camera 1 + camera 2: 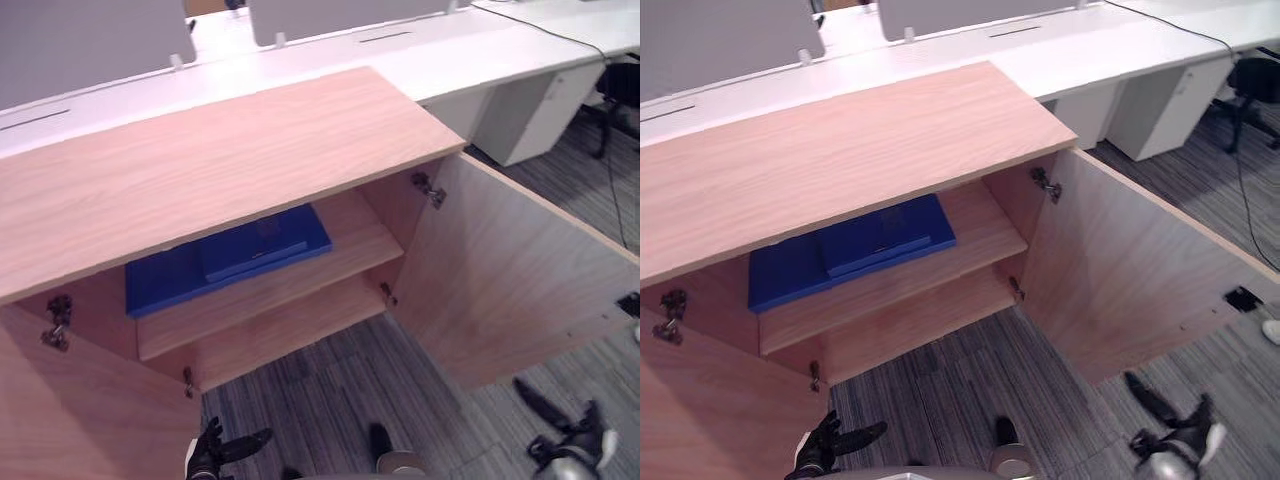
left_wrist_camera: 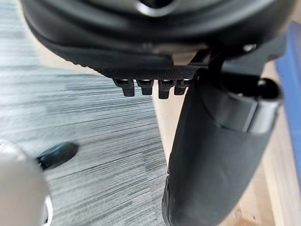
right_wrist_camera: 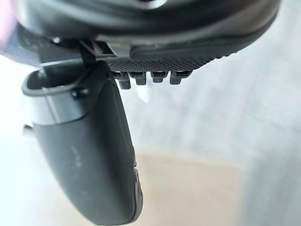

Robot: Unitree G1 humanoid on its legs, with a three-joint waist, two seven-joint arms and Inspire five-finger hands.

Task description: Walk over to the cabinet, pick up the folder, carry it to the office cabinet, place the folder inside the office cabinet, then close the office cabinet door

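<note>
- Both doors of the office cabinet (image 1: 200, 170) stand wide open on my feed. The right door (image 1: 500, 280) angles out over the grey carpet (image 1: 330, 400), and the left door (image 1: 70, 410) swings out from the cabinet's other front corner.
- I see the blue folder (image 1: 230, 258) lying flat on the cabinet's upper shelf (image 1: 350, 250). It sits toward the cabinet's left half, partly tucked beneath the top board, and neither hand touches it.
- A lower shelf (image 1: 290, 335) sits under that one, inside the cabinet.
- My left hand (image 1: 212, 452) hangs low in front of the cabinet by its left door, fingers relaxed and holding nothing.
- My right hand (image 1: 572, 440) hangs low in front of the cabinet's right door, fingers spread loose and empty.
- White desks (image 1: 450, 50) run just behind the cabinet.
</note>
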